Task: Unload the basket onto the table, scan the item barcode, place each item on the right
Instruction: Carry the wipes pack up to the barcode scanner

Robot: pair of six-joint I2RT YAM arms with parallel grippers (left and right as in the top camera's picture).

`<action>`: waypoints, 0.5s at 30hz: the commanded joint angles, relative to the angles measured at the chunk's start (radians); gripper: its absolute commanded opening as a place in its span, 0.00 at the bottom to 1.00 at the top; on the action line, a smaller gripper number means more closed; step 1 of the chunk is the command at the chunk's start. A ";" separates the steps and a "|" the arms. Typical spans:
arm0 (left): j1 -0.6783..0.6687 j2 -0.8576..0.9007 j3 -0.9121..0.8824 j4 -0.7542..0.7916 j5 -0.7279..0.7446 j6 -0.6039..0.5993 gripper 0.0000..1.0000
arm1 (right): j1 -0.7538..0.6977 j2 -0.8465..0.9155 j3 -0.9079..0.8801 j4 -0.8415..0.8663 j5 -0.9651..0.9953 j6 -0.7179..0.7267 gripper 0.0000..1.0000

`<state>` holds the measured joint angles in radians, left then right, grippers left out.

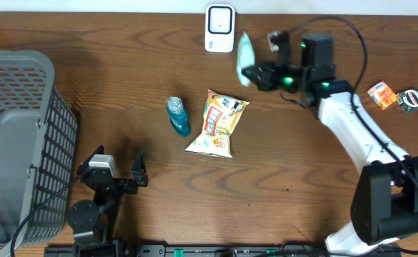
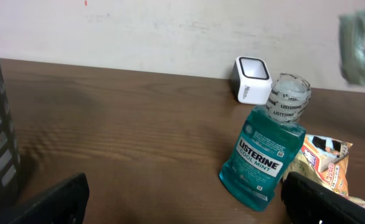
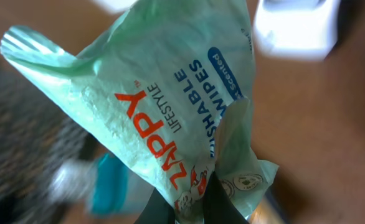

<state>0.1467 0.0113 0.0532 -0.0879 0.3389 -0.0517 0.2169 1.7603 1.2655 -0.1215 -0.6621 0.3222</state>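
Only the right wrist view reads ZAPPY on the wipes pack [image 3: 170,112] clamped in the right claw [image 3: 190,208], scanner [image 3: 298,25] beyond; left claw [image 2: 189,200] gapes, mouthwash bottle [image 2: 263,155] ahead.

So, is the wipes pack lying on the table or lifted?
Lifted: the right pincer is shut on the wipes pack, beside the scanner.

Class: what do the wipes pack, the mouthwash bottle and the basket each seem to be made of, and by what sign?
Wipes pack: thin plastic film, pale green, slightly glossy; it creases where pinched.
Bottle: clear rigid plastic, probably; teal liquid shows through.
Basket: grey matte plastic, seemingly, by its even moulded lattice walls.
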 commanded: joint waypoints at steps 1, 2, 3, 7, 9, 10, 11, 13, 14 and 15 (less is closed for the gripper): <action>-0.002 -0.005 -0.018 -0.028 0.016 0.009 0.98 | 0.095 0.045 0.083 0.070 0.388 -0.041 0.01; -0.002 -0.005 -0.018 -0.028 0.016 0.009 0.98 | 0.114 0.073 0.113 0.087 0.442 -0.045 0.01; -0.002 -0.005 -0.018 -0.028 0.016 0.009 0.98 | 0.126 0.100 0.143 0.092 0.475 -0.052 0.01; -0.002 -0.005 -0.018 -0.028 0.016 0.009 0.98 | 0.148 0.266 0.324 0.090 0.559 -0.087 0.01; -0.002 -0.005 -0.018 -0.028 0.016 0.009 0.98 | 0.149 0.375 0.461 0.066 0.583 -0.092 0.01; -0.002 -0.005 -0.018 -0.028 0.016 0.009 0.98 | 0.149 0.418 0.525 0.043 0.586 -0.092 0.01; -0.002 -0.005 -0.018 -0.028 0.016 0.009 0.98 | 0.149 0.464 0.592 0.018 0.592 -0.091 0.01; -0.002 -0.005 -0.018 -0.028 0.016 0.009 0.98 | 0.151 0.587 0.789 -0.064 0.618 -0.091 0.01; -0.002 -0.005 -0.018 -0.028 0.016 0.009 0.98 | 0.153 0.625 0.852 -0.087 0.620 -0.091 0.01; -0.002 -0.005 -0.018 -0.028 0.016 0.009 0.98 | 0.154 0.656 0.900 -0.101 0.620 -0.091 0.01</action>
<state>0.1467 0.0109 0.0532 -0.0875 0.3389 -0.0517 0.3672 2.3268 1.9789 -0.1993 -0.1009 0.2489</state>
